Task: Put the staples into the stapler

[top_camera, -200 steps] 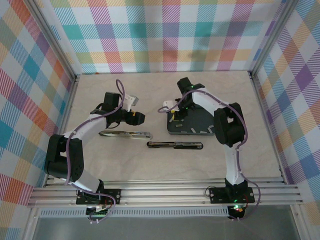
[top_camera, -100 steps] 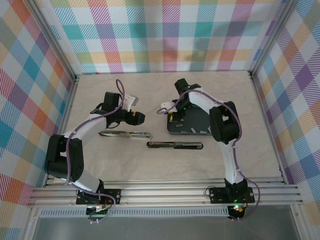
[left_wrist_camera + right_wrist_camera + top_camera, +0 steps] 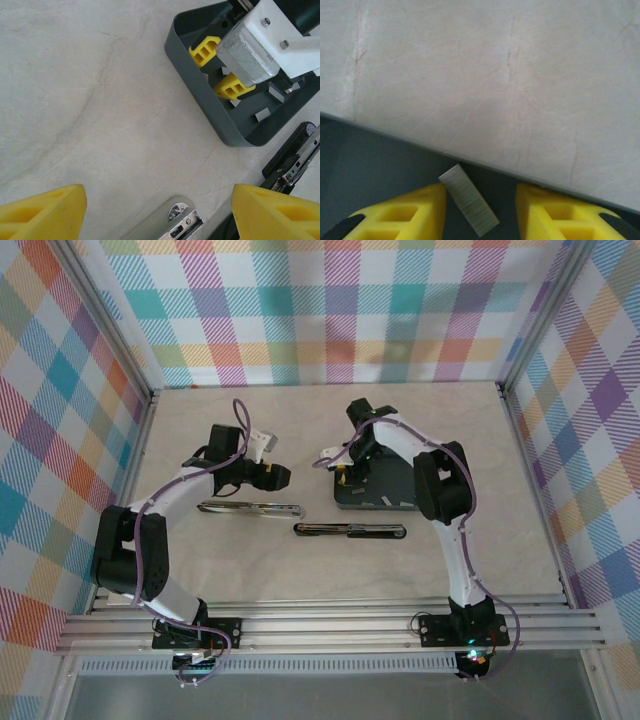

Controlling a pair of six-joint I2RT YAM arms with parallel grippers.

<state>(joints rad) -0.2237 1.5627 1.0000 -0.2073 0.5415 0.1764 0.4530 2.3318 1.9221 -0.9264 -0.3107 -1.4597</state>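
Two yellow, hollow-celled plastic fingers of the right jaws stand moderately apart at the bottom of the wrist frame. They straddle one light-grey ridged metal staple strip without visibly touching it. That strip lies flat inside the dark grey, round-cornered plastic tray, near its rim. The left jaws gape wide over the pale marbled bench, gripping nothing. In the overhead frame's centre, a chrome stapler and a black stapler lie opened flat.
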